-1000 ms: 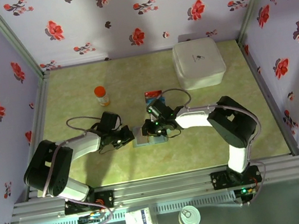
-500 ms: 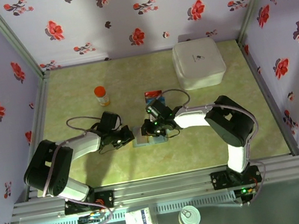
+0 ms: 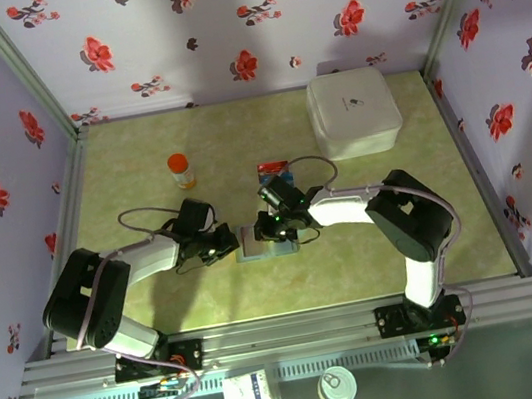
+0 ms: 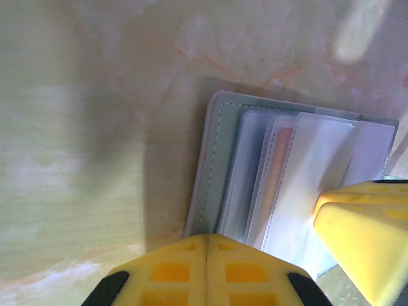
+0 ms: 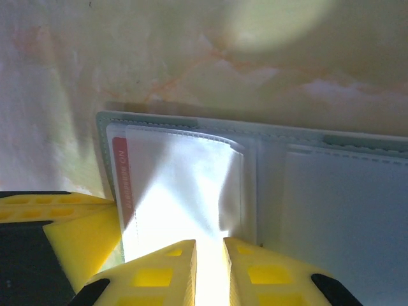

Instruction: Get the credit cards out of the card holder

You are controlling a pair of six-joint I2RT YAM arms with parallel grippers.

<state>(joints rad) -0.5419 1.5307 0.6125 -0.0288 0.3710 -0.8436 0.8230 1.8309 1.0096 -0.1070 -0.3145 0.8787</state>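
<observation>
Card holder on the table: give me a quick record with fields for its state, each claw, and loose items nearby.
card holder: open flat on the table, clear sleeves showing
left claw: shut, at the holder's left edge
right claw: fingers nearly together over a clear sleeve; grip unclear
red-edged card: inside a sleeve
loose card: on the table beyond the holder
nearby: orange bottle, white box

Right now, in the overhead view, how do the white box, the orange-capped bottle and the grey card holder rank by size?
1. The white box, clearly largest.
2. The card holder, though partly covered.
3. The orange-capped bottle.
</observation>
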